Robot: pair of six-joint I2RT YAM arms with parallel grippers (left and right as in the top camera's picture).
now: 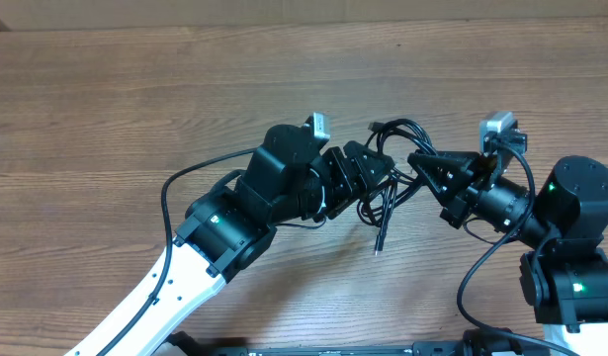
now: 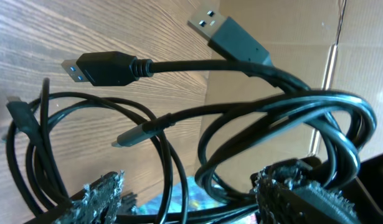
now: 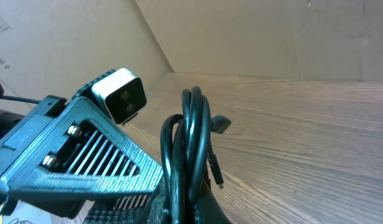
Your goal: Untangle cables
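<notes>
Cables (image 2: 316, 99) bunched between tools: right gripper (image 1: 417, 161) pinches the loops; left gripper (image 2: 197, 193) spread around them. Best close left behind one USB plug (image 2: 101, 67) only, then draw apart slowly.

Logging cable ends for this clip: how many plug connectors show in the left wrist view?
4. A grey USB plug at top, a black USB plug left of it, a slim plug mid-frame, a small dark plug at the left edge. More may hide among the cables.
</notes>
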